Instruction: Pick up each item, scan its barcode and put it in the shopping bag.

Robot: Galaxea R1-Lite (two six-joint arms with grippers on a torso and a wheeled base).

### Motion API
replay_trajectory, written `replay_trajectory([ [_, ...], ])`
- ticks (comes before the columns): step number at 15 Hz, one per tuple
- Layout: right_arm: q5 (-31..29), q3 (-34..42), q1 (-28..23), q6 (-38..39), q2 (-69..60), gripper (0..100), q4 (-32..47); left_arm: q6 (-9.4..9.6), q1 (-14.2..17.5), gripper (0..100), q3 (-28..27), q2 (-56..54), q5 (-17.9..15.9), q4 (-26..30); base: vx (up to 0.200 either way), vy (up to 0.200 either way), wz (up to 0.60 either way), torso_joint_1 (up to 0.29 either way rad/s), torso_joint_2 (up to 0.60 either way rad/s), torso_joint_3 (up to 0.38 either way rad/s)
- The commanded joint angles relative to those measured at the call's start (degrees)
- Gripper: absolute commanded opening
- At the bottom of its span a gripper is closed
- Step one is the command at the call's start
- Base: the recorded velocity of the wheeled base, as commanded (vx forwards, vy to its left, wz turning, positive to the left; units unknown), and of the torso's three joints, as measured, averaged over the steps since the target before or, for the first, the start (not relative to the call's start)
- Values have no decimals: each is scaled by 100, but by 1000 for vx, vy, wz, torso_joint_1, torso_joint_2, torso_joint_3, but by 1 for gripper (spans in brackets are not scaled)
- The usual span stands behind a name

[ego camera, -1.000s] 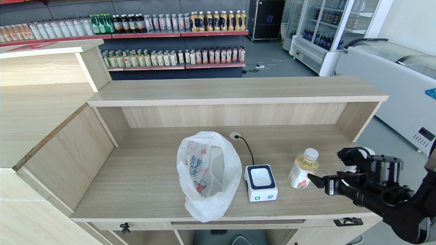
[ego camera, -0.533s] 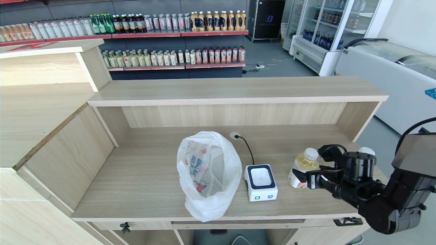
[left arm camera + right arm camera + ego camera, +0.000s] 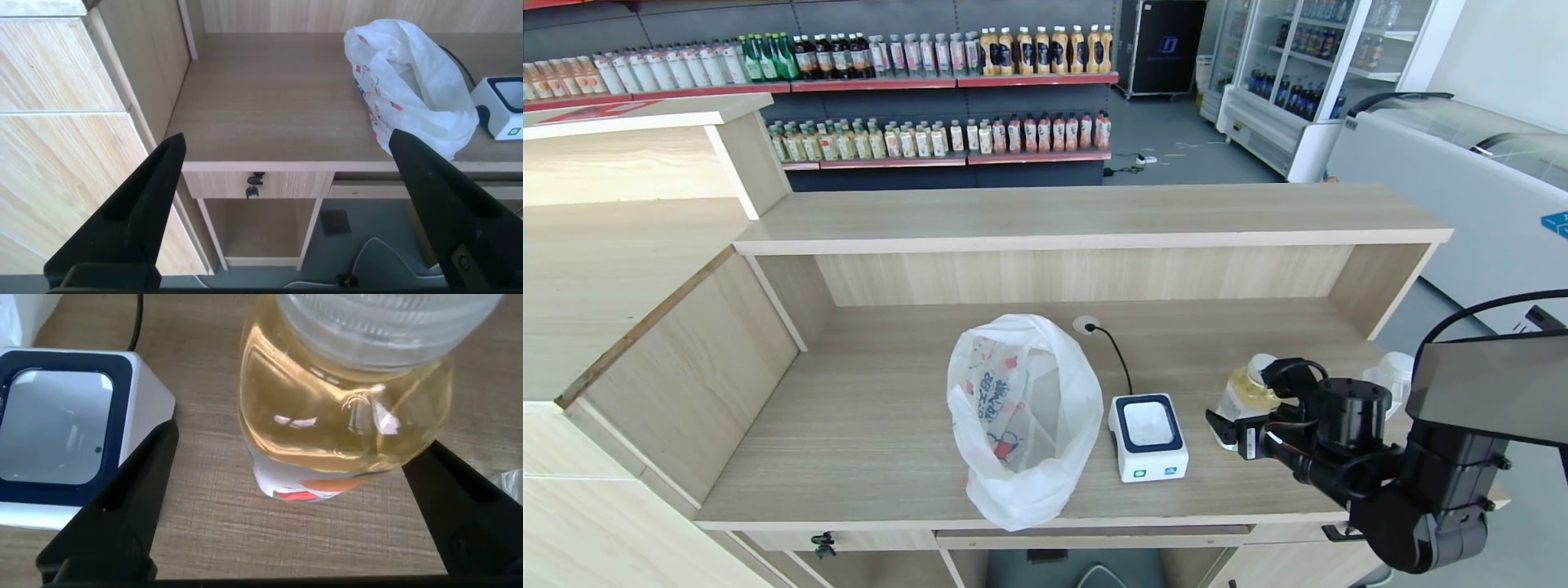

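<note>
Pale-yellow bottle [image 3: 343, 416], white red-printed bag [image 3: 984, 400]

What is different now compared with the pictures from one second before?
The right gripper moved leftward, up to the bottle. Its open fingers now stand on either side of the bottle, not closed on it. The bottle, the bag and the scanner stayed in place.
</note>
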Motion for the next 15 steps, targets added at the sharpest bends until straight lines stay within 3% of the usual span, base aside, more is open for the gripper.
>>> replay_trajectory([
  [1, -21, -34, 1, -3, 145, 100, -37, 0, 0, 100, 0, -2, 0, -1, 0, 0, 0, 0, 0, 0],
  [15, 5, -816, -7, -91, 875, 100, -599, 0, 0, 100, 0, -2, 0, -1, 0, 0, 0, 0, 0, 0],
])
